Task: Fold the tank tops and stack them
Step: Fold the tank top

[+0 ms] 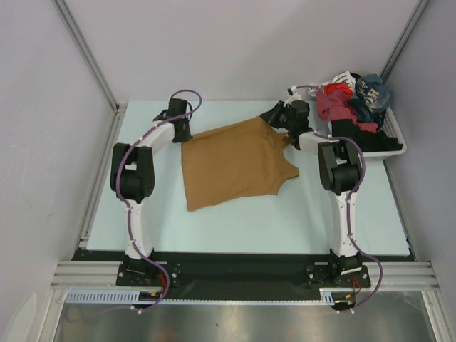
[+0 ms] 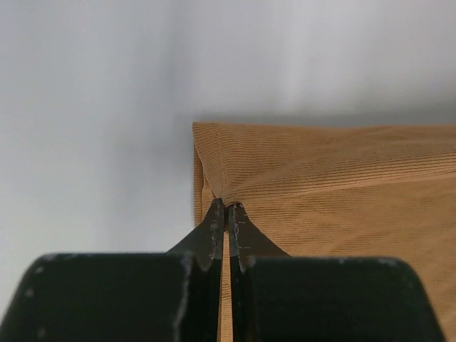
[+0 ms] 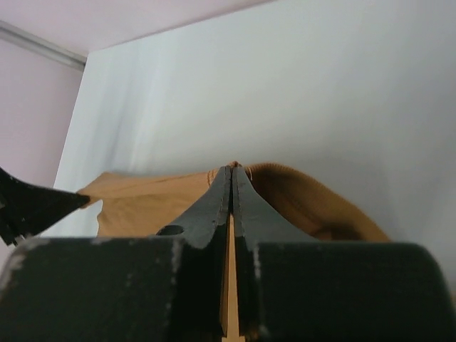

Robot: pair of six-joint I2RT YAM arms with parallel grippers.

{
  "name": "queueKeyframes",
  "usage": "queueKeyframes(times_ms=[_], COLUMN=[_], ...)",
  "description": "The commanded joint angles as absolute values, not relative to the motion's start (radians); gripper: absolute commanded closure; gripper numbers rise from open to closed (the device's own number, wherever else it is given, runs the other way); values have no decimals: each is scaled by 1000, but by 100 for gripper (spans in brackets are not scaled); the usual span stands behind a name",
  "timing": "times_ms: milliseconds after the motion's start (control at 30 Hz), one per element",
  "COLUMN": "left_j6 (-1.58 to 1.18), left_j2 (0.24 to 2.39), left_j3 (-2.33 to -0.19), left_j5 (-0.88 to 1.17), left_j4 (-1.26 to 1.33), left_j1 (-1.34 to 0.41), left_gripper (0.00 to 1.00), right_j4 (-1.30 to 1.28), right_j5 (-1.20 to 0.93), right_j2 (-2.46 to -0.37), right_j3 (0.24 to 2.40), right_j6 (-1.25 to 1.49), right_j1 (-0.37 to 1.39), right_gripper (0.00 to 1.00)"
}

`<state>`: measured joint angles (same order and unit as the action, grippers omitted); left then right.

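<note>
Left tool (image 2: 226,208) is pinched tight on the tan tank top (image 1: 235,164) at its 10 o'clock corner, and the right tool (image 3: 233,171) is clamped on its 1 o'clock edge. The top lies spread across the middle of the desk (image 1: 249,228). A basket (image 1: 396,148) of clothes sits at 2 o'clock.

One tan-brown tank top (image 1: 235,162) lies spread across the middle of one pale table (image 1: 235,228). One white basket (image 1: 396,150) sits at the far right corner, holding a heap of clothes (image 1: 353,107) too tangled to count. Two robot arms, left arm (image 1: 134,178) and right arm (image 1: 340,167), are mounted at the near edge.
</note>
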<state>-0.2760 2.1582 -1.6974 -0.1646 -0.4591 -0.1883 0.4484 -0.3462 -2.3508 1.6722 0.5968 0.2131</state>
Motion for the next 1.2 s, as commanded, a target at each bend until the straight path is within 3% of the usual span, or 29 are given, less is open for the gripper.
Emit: queueKeyframes(times_ms=[0,767,1167], left_j6=[-250,-314,-319], left_j2=[2059,1887,1841], left_j3=[-1671,-1355,-1301], left_j5=[-190,-204,-241], left_j4=[-414,-284,-284], left_j1=[-206,-253,-267], left_gripper=[100,100,100], right_j4=[638,1304,1391], right_j5=[-308,-186,-198], right_j2=[-2252,-2131,-2095], right_j3=[1577,1025,882], right_j6=[546,365,368], right_j1=[209,264,250], right_gripper=[98,97,96])
